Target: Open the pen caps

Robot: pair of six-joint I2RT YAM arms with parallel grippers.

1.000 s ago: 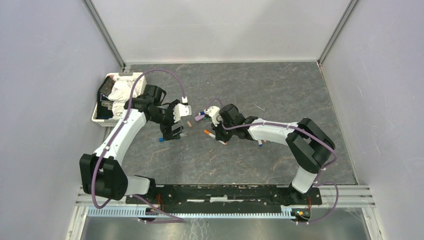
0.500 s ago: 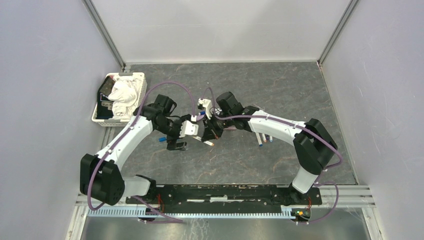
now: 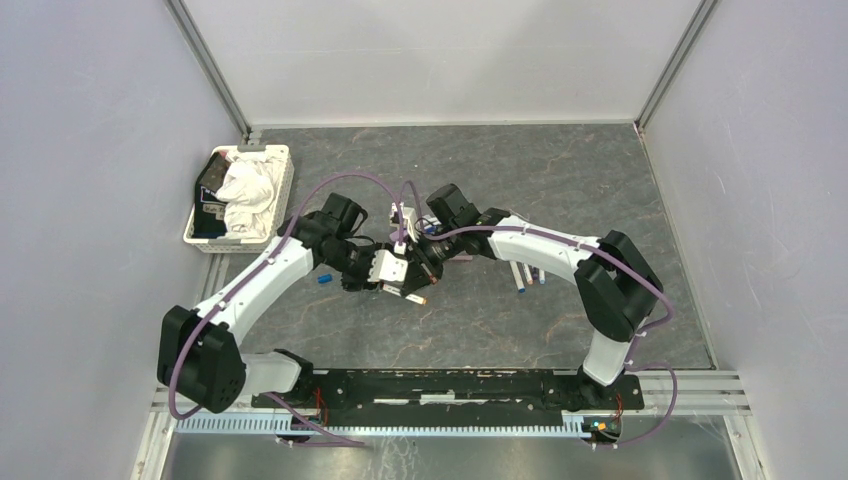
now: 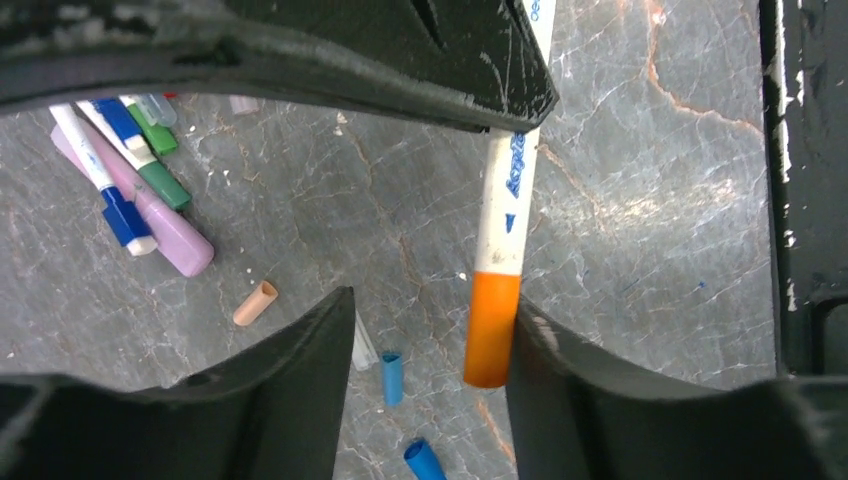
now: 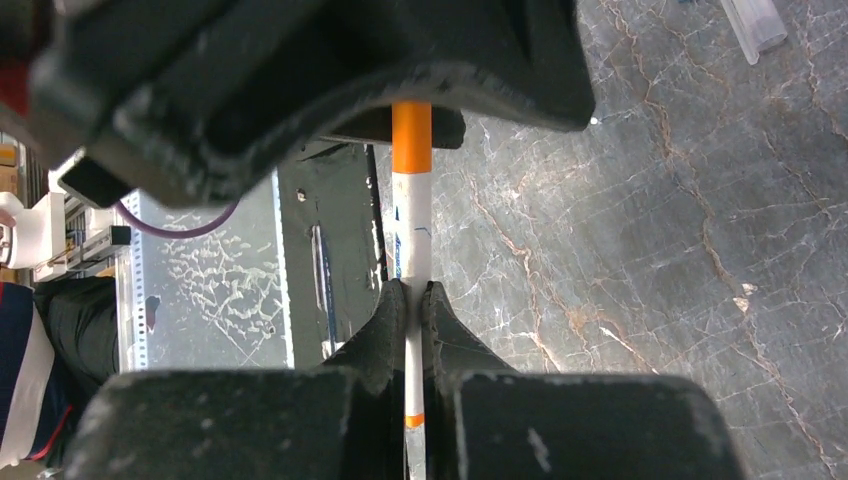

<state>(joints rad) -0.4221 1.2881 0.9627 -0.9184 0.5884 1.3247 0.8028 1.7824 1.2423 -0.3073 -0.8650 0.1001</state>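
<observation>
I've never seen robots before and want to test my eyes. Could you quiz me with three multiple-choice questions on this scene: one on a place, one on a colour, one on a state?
1. Where is the white plastic basket?
A) table's left edge
B) near-right corner
C) centre

2. What colour is the plastic cap on the held white marker pen?
A) green
B) orange
C) purple

3. The right hand is:
A) open and empty
B) shut on the pen's barrel
C) resting on the table

Answers:
1 A, the top view shows it by the left wall.
2 B, both wrist views show orange.
3 B, it pinches the barrel.
</observation>
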